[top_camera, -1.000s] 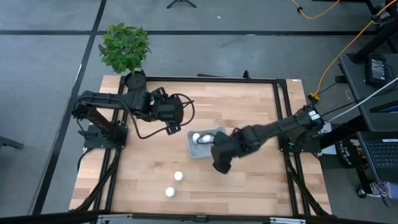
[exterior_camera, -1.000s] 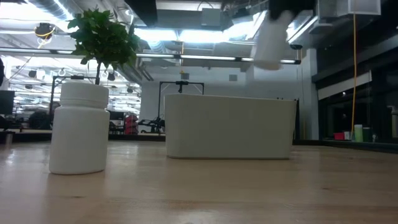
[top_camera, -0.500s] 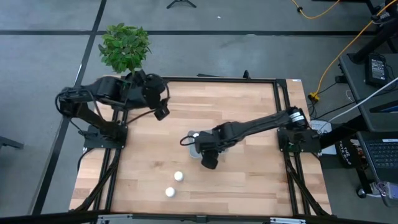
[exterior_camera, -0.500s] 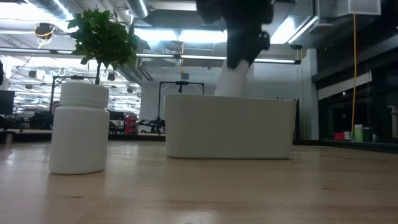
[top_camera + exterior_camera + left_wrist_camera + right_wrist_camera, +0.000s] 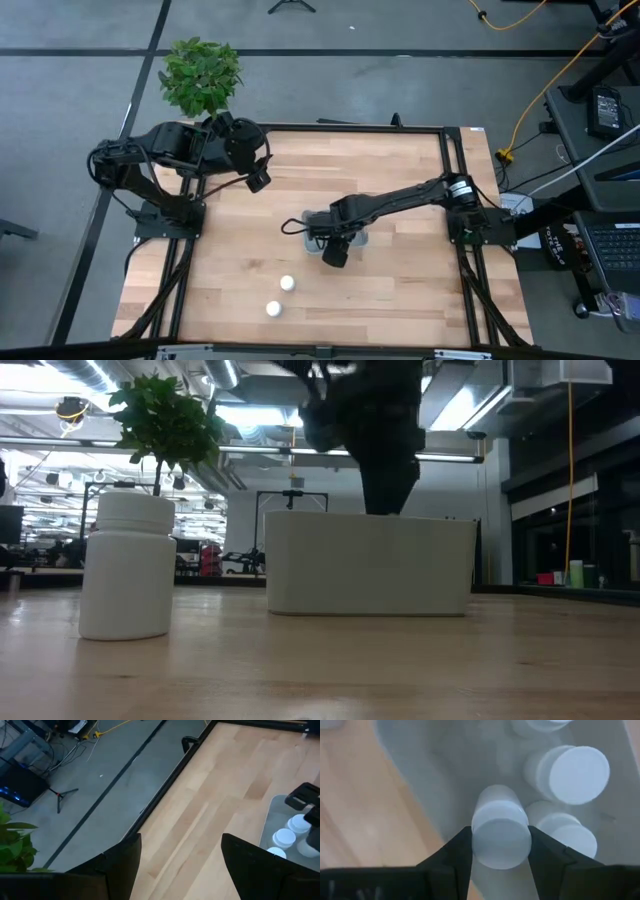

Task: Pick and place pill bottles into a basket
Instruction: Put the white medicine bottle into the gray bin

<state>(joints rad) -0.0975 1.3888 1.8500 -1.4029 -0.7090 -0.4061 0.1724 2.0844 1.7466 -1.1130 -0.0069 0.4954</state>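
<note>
We see the right gripper (image 5: pixel 500 851) low in the middle of the right wrist picture, and its two dark fingers (image 5: pixel 454 852) are squeezed onto a white pill bottle (image 5: pixel 500 832), one on each side of the round cap. The bottle hangs over the basket (image 5: pixel 445 775), which fills the upper part of that picture. Inside the basket, to the upper right, we see more white bottles (image 5: pixel 575 772) standing close together. In the high picture the right gripper (image 5: pixel 335 240) sits over the basket (image 5: pixel 358 238) near the middle of the wooden table (image 5: pixel 400 300), so most of the basket is hidden. Two more bottles stand on the table in the lower middle, one (image 5: pixel 287 284) a little above the other (image 5: pixel 273 310). The left gripper (image 5: pixel 257 182) waits in the upper left, near the green plant (image 5: pixel 200 75). In the left wrist picture its fingers (image 5: pixel 120 865) are wide apart and hold nothing. In the low picture one bottle (image 5: pixel 127 565) stands big at the left, and the basket (image 5: pixel 370 565) is in the middle.
</note>
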